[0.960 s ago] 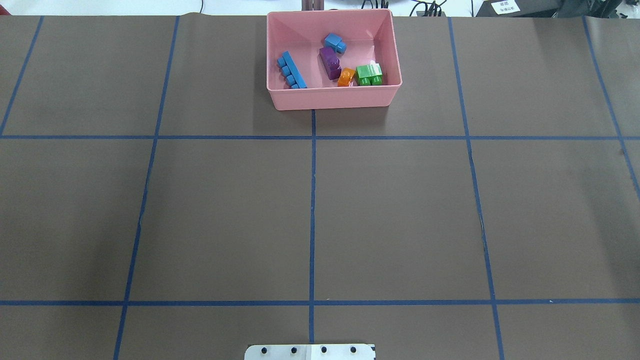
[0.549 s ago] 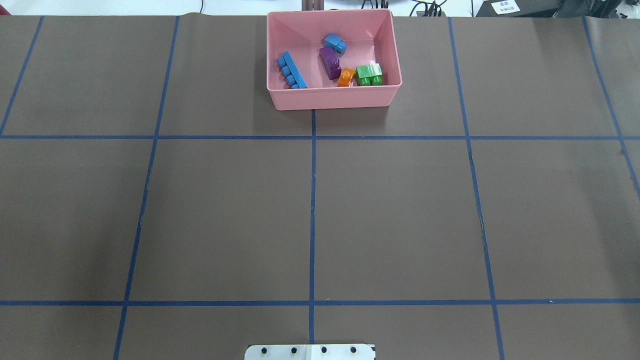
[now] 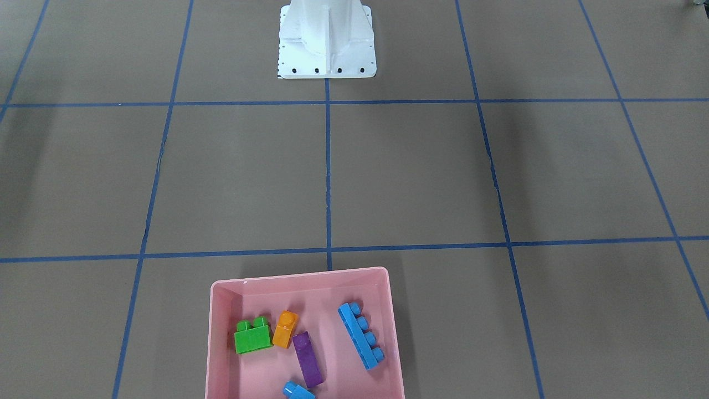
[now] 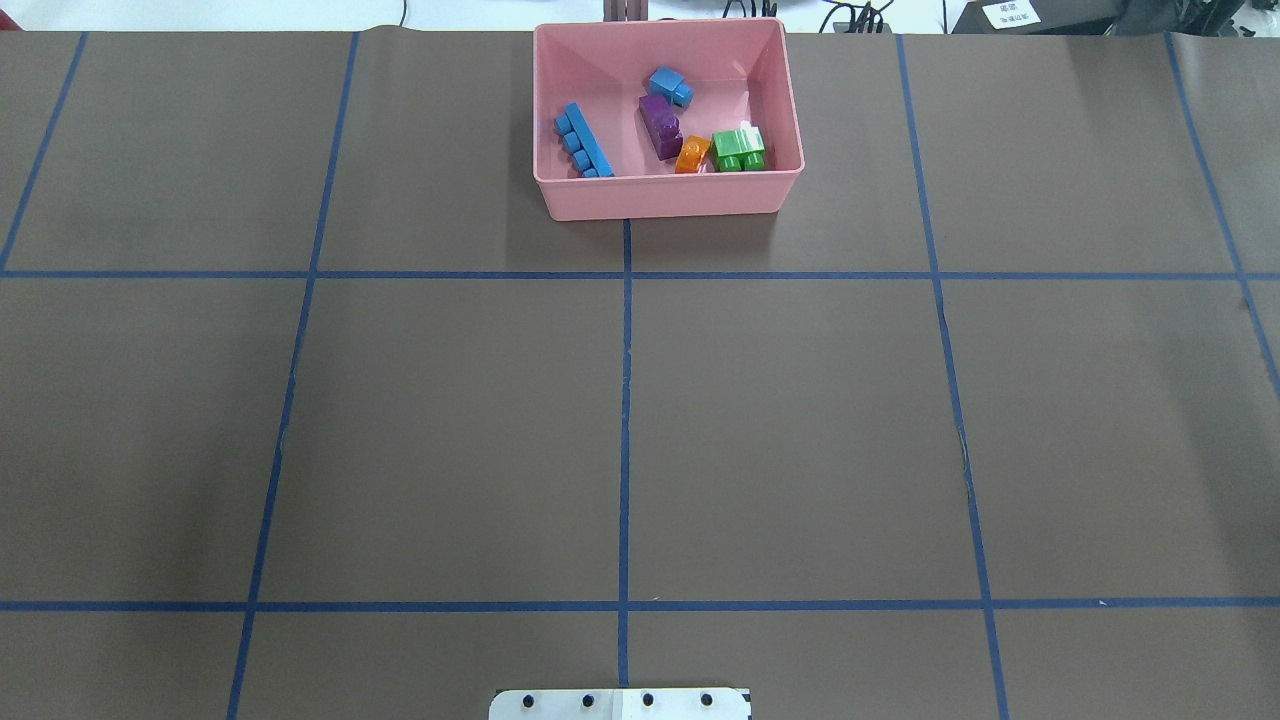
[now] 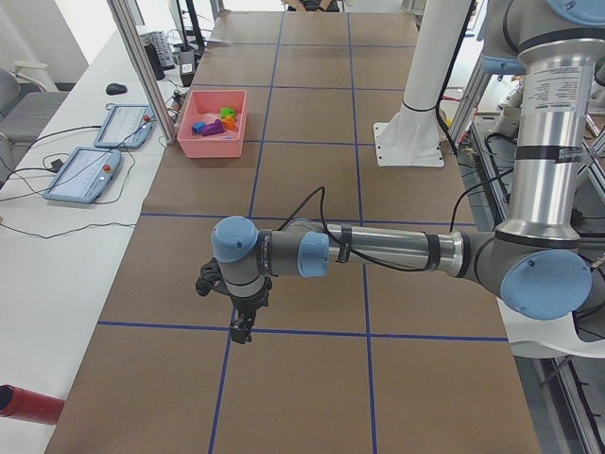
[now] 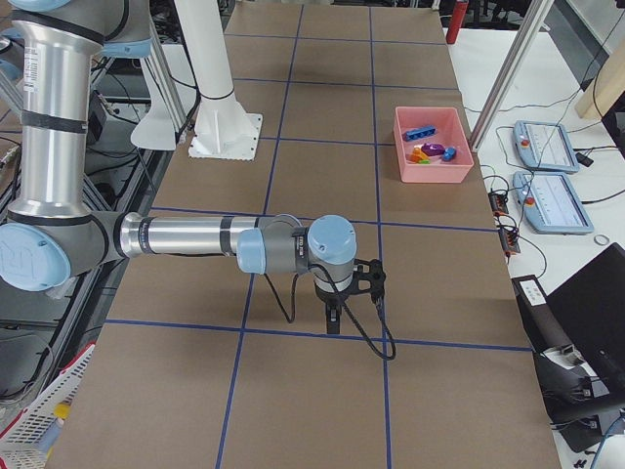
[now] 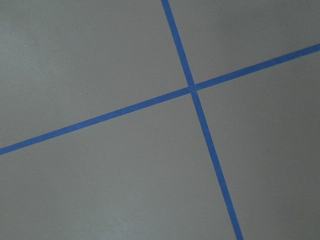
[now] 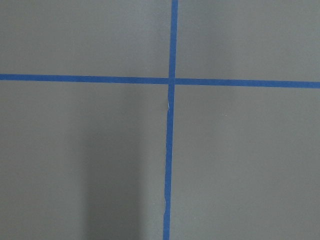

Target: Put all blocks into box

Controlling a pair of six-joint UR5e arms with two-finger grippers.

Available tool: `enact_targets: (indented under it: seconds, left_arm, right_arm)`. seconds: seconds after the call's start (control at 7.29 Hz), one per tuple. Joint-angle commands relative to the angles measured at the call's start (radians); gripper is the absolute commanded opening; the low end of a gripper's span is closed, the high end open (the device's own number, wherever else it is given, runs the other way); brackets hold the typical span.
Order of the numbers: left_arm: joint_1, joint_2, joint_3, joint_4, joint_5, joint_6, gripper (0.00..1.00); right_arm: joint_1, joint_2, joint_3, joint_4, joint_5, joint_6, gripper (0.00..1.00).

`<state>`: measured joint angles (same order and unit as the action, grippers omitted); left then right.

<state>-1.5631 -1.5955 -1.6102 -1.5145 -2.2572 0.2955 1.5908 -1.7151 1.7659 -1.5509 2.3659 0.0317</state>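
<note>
The pink box stands at the far middle of the table, at the bottom in the front-facing view. Inside it lie the long blue block, the small blue block, the purple block, the orange block and the green block. No block shows on the table outside it. My left gripper hangs over the table's left end, far from the box. My right gripper hangs over the right end. I cannot tell whether either is open or shut.
The white robot base stands at the near middle edge. Blue tape lines cross the brown table. Control tablets lie on the side bench beyond the box, and a red cylinder lies there too.
</note>
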Motion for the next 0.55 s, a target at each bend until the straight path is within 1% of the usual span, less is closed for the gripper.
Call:
enact_targets:
  seconds: [0.0,0.14,0.41]
  left_arm:
    - [0.000,-0.001,0.000,0.001,0.004,-0.018,1.00]
    - [0.000,-0.001,0.000,0.001,0.004,-0.018,1.00]
    - [0.000,-0.001,0.000,0.001,0.004,-0.018,1.00]
  right_arm:
    - [0.000,0.000,-0.003,0.000,-0.002,0.039,1.00]
    - [0.000,0.000,-0.013,0.000,-0.004,0.042,1.00]
    - [0.001,-0.001,-0.023,0.000,-0.004,0.109,1.00]
